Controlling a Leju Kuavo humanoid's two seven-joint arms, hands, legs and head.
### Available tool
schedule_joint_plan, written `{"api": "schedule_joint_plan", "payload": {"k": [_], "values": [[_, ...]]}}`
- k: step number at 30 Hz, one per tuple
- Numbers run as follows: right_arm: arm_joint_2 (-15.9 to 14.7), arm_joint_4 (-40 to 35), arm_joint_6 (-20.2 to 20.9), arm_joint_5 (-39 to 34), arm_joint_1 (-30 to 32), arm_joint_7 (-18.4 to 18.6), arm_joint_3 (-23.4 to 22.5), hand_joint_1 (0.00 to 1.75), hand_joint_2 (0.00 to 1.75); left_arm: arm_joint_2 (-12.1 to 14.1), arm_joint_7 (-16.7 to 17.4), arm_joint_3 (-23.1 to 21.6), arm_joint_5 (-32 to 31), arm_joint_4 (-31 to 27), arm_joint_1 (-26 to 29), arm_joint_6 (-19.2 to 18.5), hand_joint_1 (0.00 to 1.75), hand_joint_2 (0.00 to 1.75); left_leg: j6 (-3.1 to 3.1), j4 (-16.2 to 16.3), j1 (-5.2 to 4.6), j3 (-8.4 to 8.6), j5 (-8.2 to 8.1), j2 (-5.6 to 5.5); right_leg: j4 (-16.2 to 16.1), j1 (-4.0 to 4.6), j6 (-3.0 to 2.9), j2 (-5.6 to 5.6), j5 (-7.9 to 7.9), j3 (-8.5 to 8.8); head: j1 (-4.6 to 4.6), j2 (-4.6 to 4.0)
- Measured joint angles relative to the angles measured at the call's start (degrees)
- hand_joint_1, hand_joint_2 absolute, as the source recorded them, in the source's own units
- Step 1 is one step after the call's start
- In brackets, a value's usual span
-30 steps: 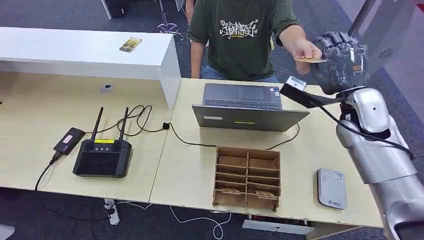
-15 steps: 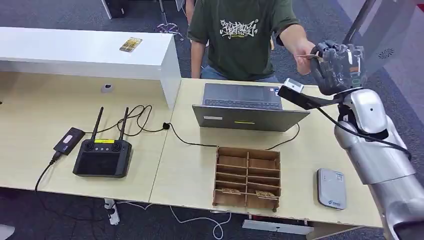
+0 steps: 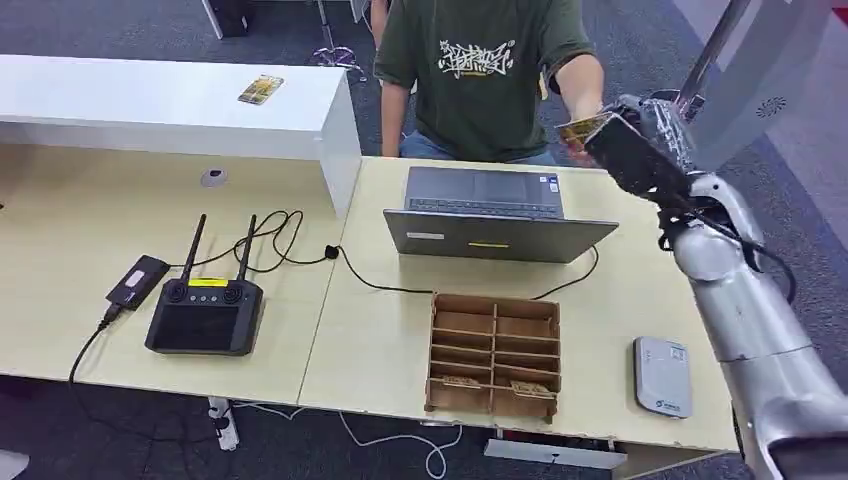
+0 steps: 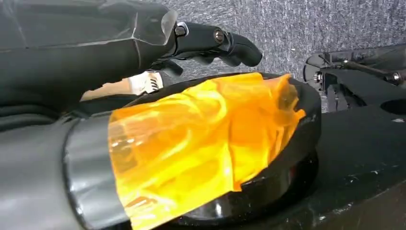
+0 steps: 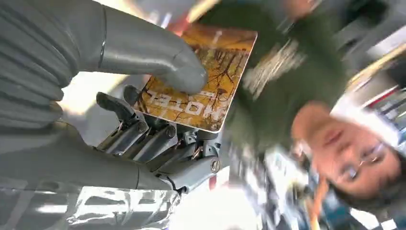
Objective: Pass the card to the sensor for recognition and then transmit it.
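One card (image 3: 581, 131), orange-brown, appeared in the head view at the tip of the raised right hand (image 3: 640, 135), above the far right corner of the table (image 3: 370, 340) and just behind the open laptop (image 3: 492, 213). A person in a green shirt (image 3: 480, 70) stood directly beyond it, one hand (image 3: 578, 148) at the card. The grey sensor (image 3: 662, 377) lay flat near the table's front right edge, well apart from the card, beside a wooden divider box (image 3: 494, 353). In the left wrist view, the left hand (image 4: 210, 40) had its dark fingers curled inward, grasping nothing. In the right wrist view, the thumb (image 5: 158, 57) pressed the card's printed face against the fingers (image 5: 158, 143) beneath, so the right hand was grasping the card.
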Motion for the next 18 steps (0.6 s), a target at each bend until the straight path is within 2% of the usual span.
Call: {"api": "schedule_joint_plan", "payload": {"k": [3, 7, 9, 18], "values": [[0.65, 1.48, 1.70, -6.14, -0.76, -0.07, -1.20, 1.75, 1.75, 0.00, -0.11, 0.11, 0.00, 0.00, 0.13, -0.09, 0.00, 0.00, 0.00, 0.00, 0.01, -0.04, 0.02, -0.15, 0.00, 0.01, 0.00, -0.19, 0.00, 0.01, 0.02, 0.00], [0.78, 3.84, 6.81, -15.45, -1.83, -0.28, -2.20, 1.75, 1.75, 0.02, -0.11, 0.50, 0.00, 0.00, 0.18, -0.28, 0.00, 0.00, 0.00, 0.00, 0.00, -0.04, 0.02, -0.14, 0.00, -0.01, 0.00, -0.14, 0.00, 0.01, 0.00, 0.00], [0.78, 5.26, 8.06, -18.69, -2.43, -0.52, -2.42, 1.75, 1.75, 0.09, -0.13, 0.68, 0.00, 0.00, 0.19, -0.35, 0.00, 0.00, 0.01, 0.00, -0.01, -0.04, 0.01, -0.13, -0.01, -0.01, 0.00, -0.15, 0.00, 0.01, 0.02, 0.00], [-0.64, 9.31, 7.76, -24.62, -3.27, -0.87, -2.29, 1.75, 1.75, 0.24, -0.13, 1.71, 0.00, 0.00, 0.68, -0.37, 0.00, 0.00, 0.01, 0.01, -0.01, -0.03, 0.01, -0.14, -0.02, -0.01, 0.00, -0.16, 0.00, 0.00, 0.00, 0.00]]}}
